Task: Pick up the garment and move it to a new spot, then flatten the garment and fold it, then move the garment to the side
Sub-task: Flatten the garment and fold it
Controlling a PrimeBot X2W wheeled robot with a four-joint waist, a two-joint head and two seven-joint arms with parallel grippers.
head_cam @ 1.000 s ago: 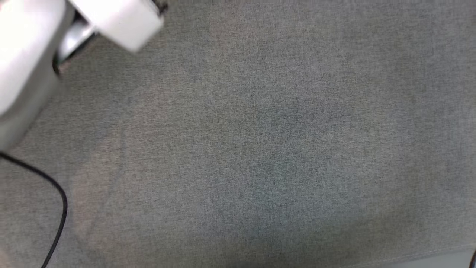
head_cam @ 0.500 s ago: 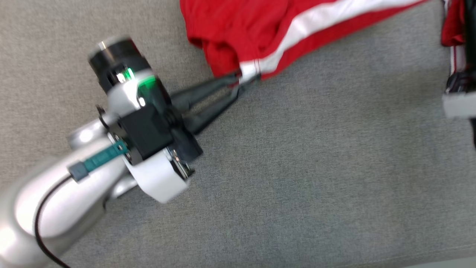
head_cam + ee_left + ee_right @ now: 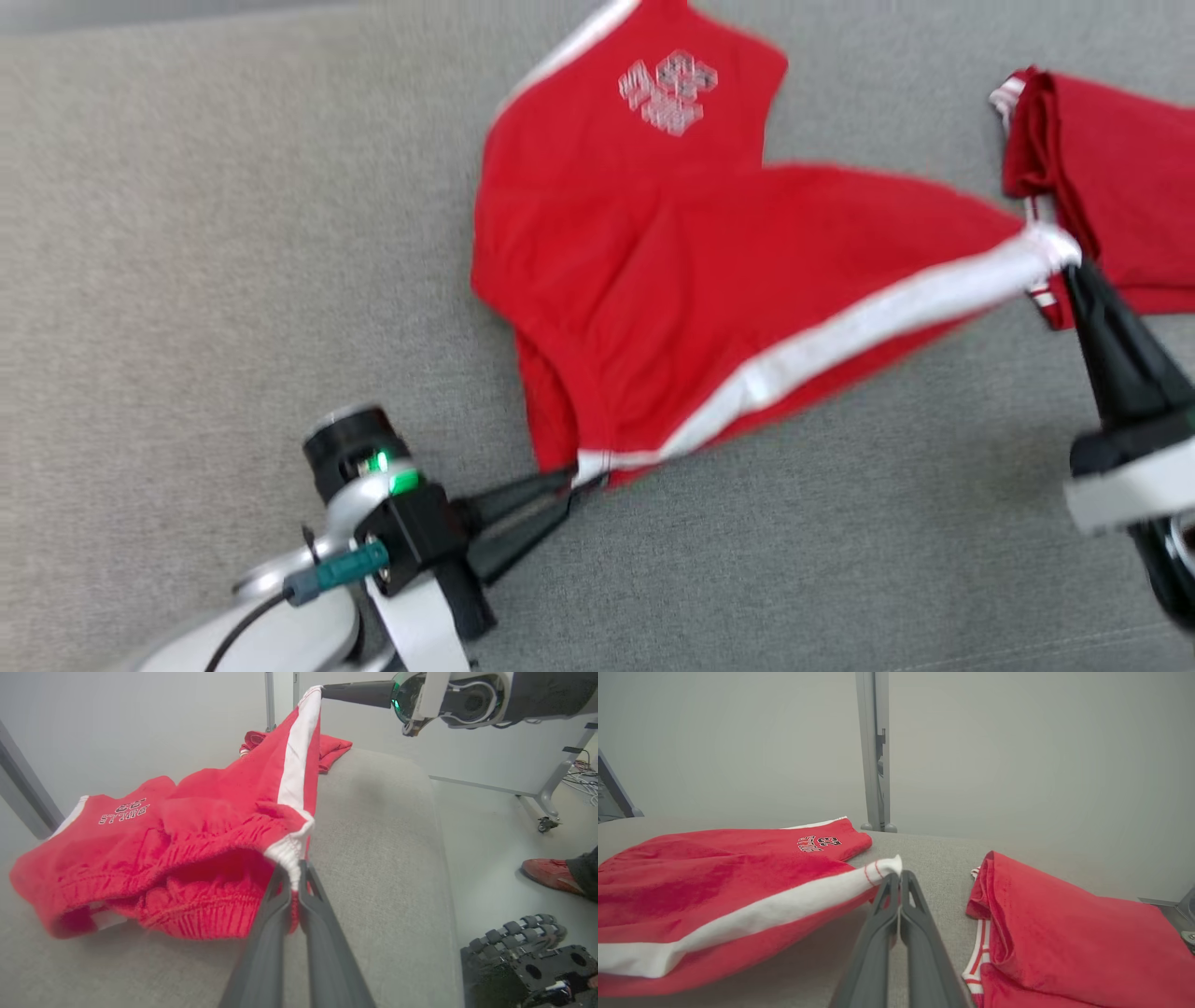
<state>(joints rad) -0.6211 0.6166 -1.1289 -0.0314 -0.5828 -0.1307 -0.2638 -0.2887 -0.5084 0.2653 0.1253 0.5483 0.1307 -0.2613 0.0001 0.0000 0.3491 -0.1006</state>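
Garment (image 3: pixel 672 280) clamped by left claw (image 3: pixel 574 481) and right claw (image 3: pixel 1064 257) — folded red cloth (image 3: pixel 1111 187) just beside.

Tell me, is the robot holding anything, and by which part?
The red shorts: left gripper pinches the waistband end of the white side stripe, right gripper its hem end.

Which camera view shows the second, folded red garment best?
The right wrist view: the folded red garment lies close and sharp, its folds and striped trim clear. In the head view it is blurred and cut by the right edge. In the left wrist view it is small and far, partly hidden behind the shorts.
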